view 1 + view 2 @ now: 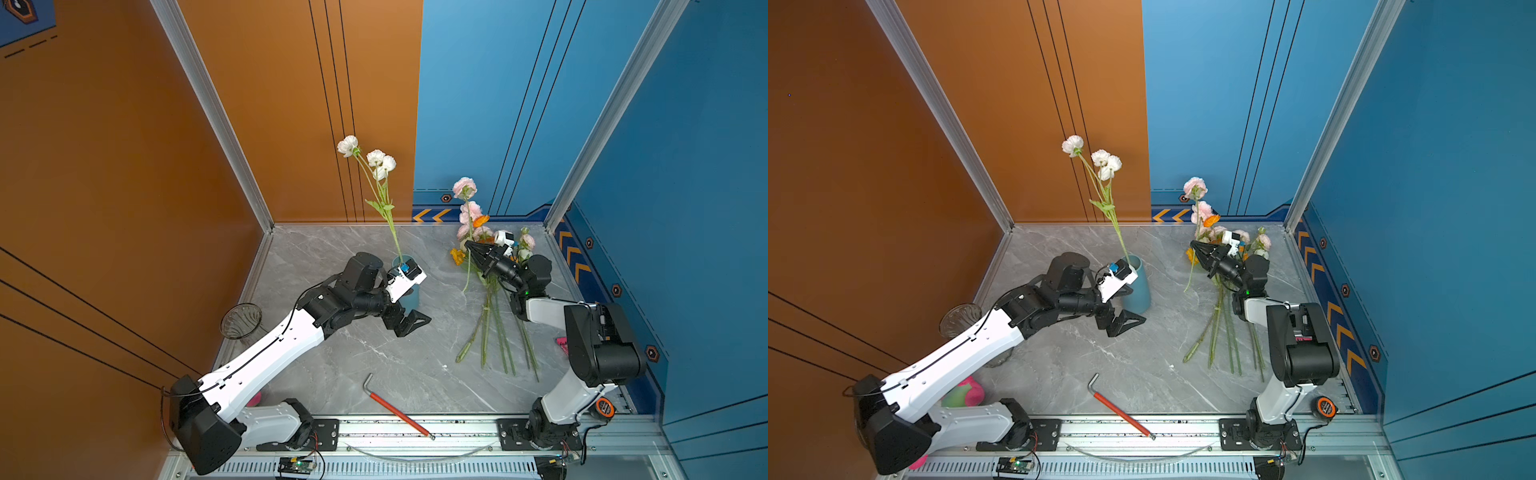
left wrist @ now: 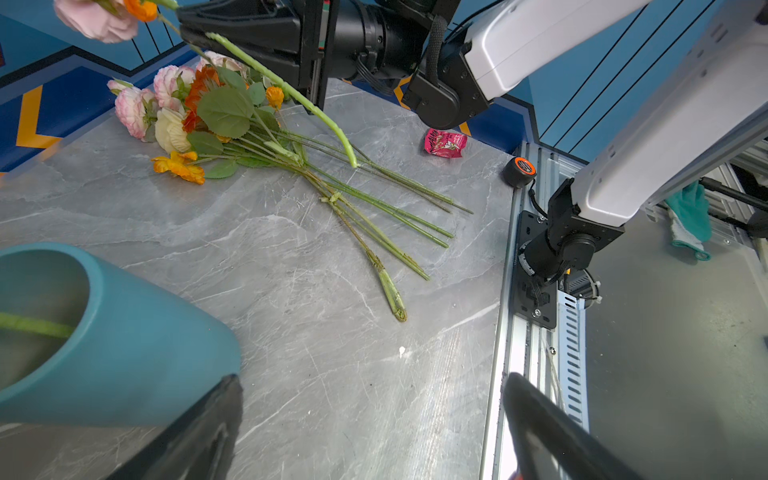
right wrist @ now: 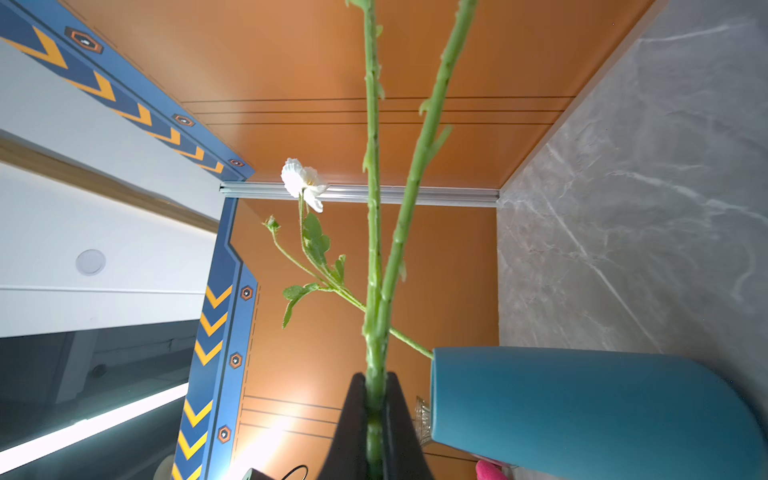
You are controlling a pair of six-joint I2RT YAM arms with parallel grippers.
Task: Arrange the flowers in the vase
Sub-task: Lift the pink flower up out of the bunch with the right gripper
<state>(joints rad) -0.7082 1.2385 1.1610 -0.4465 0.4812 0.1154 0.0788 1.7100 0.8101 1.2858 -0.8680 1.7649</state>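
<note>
Green stems: thin, light, likely springy; blooms probably crush easily (grip mid-stem, never heads). Flowers (image 2: 216, 116) lie bunched on the table (image 1: 353, 374), right side; a white sprig (image 1: 376, 160) stands in the vase (image 1: 1140, 286). Right gripper (image 3: 374, 399) clamps one stem (image 2: 286, 89) aloft. Left gripper (image 1: 1125, 324) hangs beside the vase, jaws wide, empty.

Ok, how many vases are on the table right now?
2. The blue vase stands mid-table with a white-flowered stem in it; the clear glass vase sits at its left edge, partly hidden behind the left arm. No others show.
</note>
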